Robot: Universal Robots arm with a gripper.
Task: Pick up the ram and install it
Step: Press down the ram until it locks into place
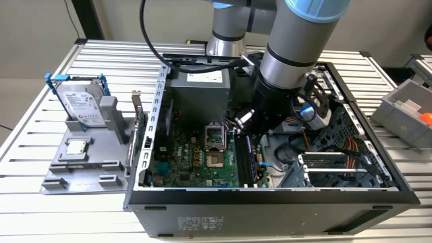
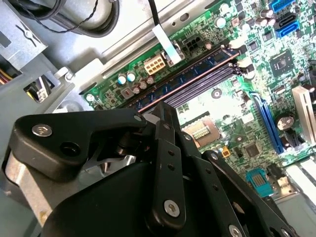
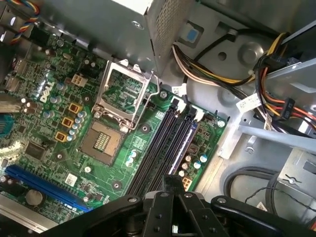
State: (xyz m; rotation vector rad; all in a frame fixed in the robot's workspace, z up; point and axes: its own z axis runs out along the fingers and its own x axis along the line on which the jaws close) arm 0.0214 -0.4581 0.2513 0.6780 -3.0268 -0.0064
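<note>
Nearest wrist cameras, black linkage gripper [image 3: 170,197] poised over parallel black memory slots [image 3: 160,143] on green motherboard [image 3: 54,128]; fingers pressed together. Long blue ram stick [image 1: 244,161] stands in slot beneath gripper in exterior view. Beyond, open metal processor socket [image 3: 121,94]. Farther toward exterior view's left, grey plastic tray [image 1: 84,169] with silver hard drive in blue-edged bracket [image 1: 81,104].

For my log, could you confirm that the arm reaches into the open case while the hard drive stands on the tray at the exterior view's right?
Not quite: the exterior view shows the hard drive standing on the tray at its left, outside the case. The arm does reach into the open case.
</note>
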